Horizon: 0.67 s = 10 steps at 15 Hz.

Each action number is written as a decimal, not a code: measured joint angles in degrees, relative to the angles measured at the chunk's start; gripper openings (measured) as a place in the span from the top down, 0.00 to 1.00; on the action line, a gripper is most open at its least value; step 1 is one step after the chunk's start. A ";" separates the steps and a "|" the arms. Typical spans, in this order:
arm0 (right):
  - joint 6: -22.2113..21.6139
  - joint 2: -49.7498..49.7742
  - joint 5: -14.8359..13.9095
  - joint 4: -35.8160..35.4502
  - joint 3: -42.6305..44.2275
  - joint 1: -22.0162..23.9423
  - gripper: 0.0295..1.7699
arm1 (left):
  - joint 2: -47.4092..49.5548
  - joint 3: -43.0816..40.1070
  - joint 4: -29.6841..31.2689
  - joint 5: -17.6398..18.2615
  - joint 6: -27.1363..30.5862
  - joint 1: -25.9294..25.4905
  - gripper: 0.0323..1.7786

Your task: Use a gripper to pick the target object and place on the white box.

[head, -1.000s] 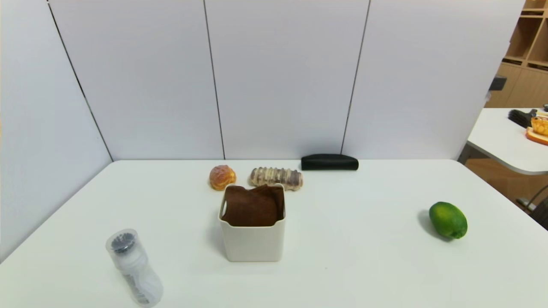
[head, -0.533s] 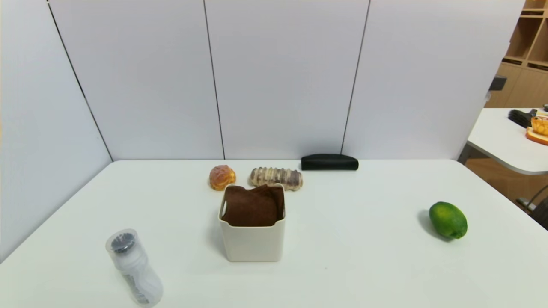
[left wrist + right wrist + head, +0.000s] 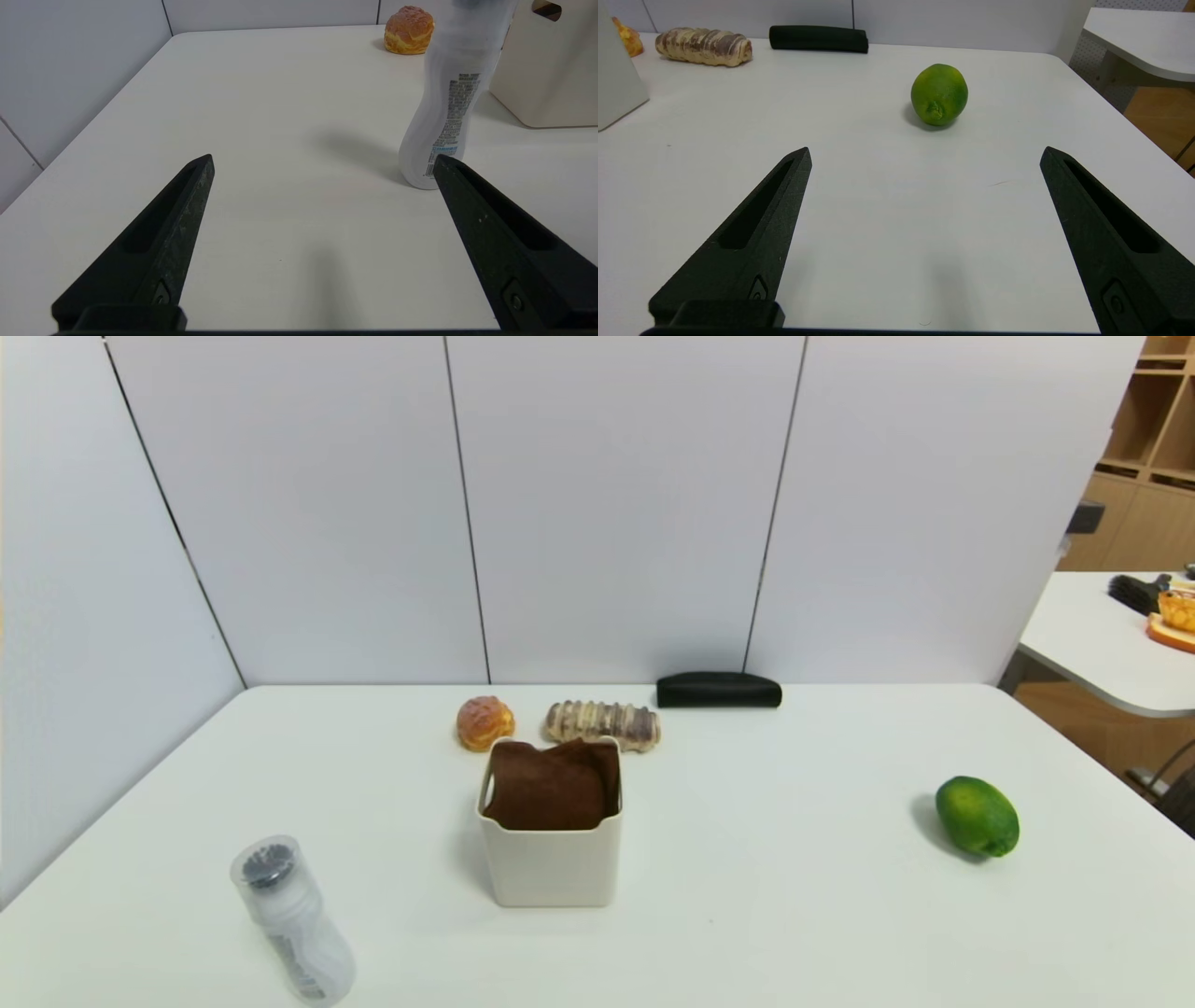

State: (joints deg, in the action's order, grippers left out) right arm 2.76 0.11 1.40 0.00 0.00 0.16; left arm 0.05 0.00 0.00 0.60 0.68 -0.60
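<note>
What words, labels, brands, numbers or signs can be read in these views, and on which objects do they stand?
No text is legible enough to quote.
Clear plastic bottle: dark print block, a line of blue print and a barcode, all too small or blurred to read.
White box: none visible.

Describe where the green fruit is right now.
In the head view, the green fruit lies toward the table's right edge, right of the white box and nearer than the black case.
</note>
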 joint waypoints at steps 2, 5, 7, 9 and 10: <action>0.00 0.00 -0.04 0.02 0.00 0.00 0.04 | 0.00 0.00 0.00 0.00 0.00 0.00 0.05; 0.16 0.00 -0.02 0.02 0.00 0.02 0.04 | 0.00 0.00 0.00 0.02 0.00 0.00 0.05; -0.20 0.00 -0.24 0.00 0.00 0.02 0.04 | 0.00 0.00 0.00 0.02 0.00 0.00 0.05; -1.38 0.00 -0.69 0.00 0.00 0.02 0.04 | 0.00 0.00 0.00 0.02 0.00 0.00 0.05; -1.46 0.00 -0.69 0.00 0.00 0.02 0.04 | 0.00 0.00 0.00 0.02 0.00 0.02 0.05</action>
State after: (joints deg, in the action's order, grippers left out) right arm 1.29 0.11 0.71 0.00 0.00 0.18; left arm 0.05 0.00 0.00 0.62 0.68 -0.57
